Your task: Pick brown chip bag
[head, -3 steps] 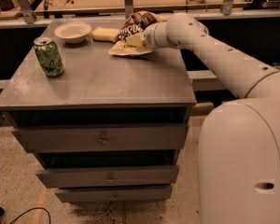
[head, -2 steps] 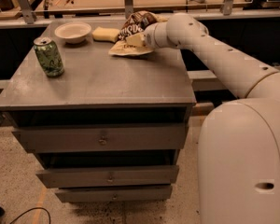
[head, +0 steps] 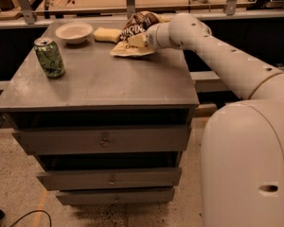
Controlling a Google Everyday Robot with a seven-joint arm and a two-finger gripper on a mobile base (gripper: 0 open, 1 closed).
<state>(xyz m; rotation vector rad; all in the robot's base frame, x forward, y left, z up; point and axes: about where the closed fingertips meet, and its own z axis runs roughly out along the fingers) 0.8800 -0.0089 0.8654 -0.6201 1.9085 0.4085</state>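
Nothing has visibly shifted: the white arm's gripper point(head: 138, 40) rests against the crinkled brown-and-tan chip bag point(head: 135, 23) at the grey cabinet top's point(head: 99, 79) far edge, its grip unreadable, so confirm your hold before lifting.

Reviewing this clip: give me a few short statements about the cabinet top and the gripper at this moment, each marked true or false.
1. The green can stands upright near the left side of the cabinet top. True.
2. The yellow block sits inside the bowl. False: the yellow block lies on the top just right of the bowl.
3. The gripper is at the brown chip bag, toward the back of the top. True.
4. The brown chip bag lies at the front edge, touching the can. False: it is at the back right, well apart from the can.
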